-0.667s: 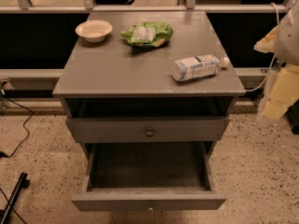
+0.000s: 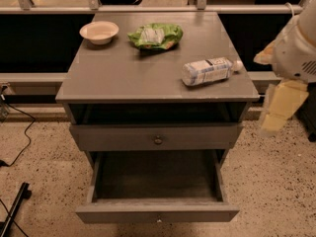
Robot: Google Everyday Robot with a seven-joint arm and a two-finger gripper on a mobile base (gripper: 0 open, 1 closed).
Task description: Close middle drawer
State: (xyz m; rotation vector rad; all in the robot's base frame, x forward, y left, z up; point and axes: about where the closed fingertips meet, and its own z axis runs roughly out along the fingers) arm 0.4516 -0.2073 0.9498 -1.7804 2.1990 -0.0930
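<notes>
The middle drawer (image 2: 157, 213) is pulled far out at the bottom of the grey cabinet. It has a deep empty box, a low flat front and a tiny pale knob (image 2: 158, 220). Above it sits the taller-fronted drawer (image 2: 118, 138) with a dark round knob (image 2: 158, 140), nearly pushed in. My gripper (image 2: 279, 108) hangs pale yellow from the white arm (image 2: 299, 48) at the right, beside the cabinet's right edge. It is above and to the right of the open drawer and touches nothing.
On the cabinet top (image 2: 123, 73) stand a white bowl (image 2: 99, 32), a green snack bag (image 2: 154, 36) and a plastic bottle (image 2: 208, 70) lying on its side. A dark railing wall runs behind. Black cables (image 2: 19, 142) lie on the speckled floor at left.
My gripper has shifted slightly to the left and down, towards the cabinet's right side. The middle drawer stands as far out as before.
</notes>
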